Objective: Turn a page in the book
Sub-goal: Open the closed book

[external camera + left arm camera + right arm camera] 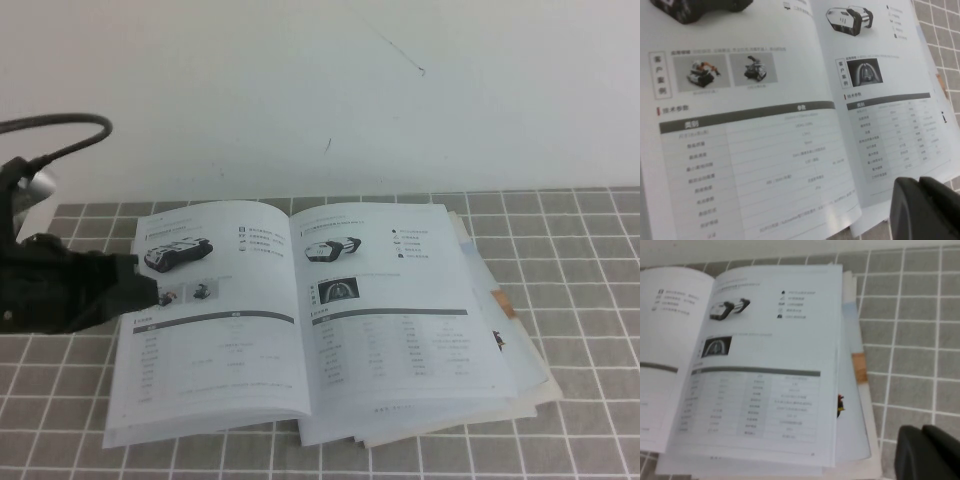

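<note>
Table (590,300): grey tiled surface with white grout lines, running back to a plain white wall (320,90).

Book (230,330): large white glossy catalogue, lying open and flat near the middle of the table, spine running from far edge toward near edge. Left-hand sheet shows a black-and-white vehicle above two small photos, then a grey bar and a fine text table.

Page (400,310): right-hand sheet of the open spread, lying flat; black-and-white vehicle at its far end, one dark square picture below it, then a grey bar and text table. Its outer edge rests on the further sheets beneath.

Loose sheets (510,330): untidy layers fanning out from under the page toward the right edge of the table, with an orange patch and a small dark mark showing on their margins.

Left gripper (125,285): black, at the left edge of the table, tip at the outer margin of the left-hand sheet, over the book. Jaws: shut, holding nothing.

Right gripper (927,452): only a black corner shows in its own wrist view, above bare tiles right of the book. Jaws: shut, holding nothing.
</note>
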{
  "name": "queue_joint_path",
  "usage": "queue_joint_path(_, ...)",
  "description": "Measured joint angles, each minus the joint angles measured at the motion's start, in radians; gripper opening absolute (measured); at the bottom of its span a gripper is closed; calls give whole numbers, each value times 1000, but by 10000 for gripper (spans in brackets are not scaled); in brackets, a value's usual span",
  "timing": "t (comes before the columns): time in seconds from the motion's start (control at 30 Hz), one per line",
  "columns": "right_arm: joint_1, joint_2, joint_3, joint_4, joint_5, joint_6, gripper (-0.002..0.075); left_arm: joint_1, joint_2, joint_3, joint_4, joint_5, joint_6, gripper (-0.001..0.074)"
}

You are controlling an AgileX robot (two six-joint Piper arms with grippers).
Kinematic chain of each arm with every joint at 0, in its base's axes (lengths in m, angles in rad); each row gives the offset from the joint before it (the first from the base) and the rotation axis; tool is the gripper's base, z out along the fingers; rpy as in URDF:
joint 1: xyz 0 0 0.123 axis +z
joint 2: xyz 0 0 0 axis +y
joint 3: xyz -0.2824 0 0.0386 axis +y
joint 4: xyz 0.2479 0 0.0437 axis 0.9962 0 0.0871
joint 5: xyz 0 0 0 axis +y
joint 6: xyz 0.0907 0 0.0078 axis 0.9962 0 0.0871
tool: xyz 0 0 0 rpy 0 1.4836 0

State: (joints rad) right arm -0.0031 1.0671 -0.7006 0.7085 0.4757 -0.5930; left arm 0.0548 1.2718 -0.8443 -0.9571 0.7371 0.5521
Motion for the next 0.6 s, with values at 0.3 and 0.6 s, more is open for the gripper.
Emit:
queue_joint_path(0.3,76,293,-122,226,155,-306,8,0,261,-101,1,20,62,-4)
queue_joint_path(0.6,161,539,-301,296,175,-319,298,0,462,-105,84,-48,56,-4)
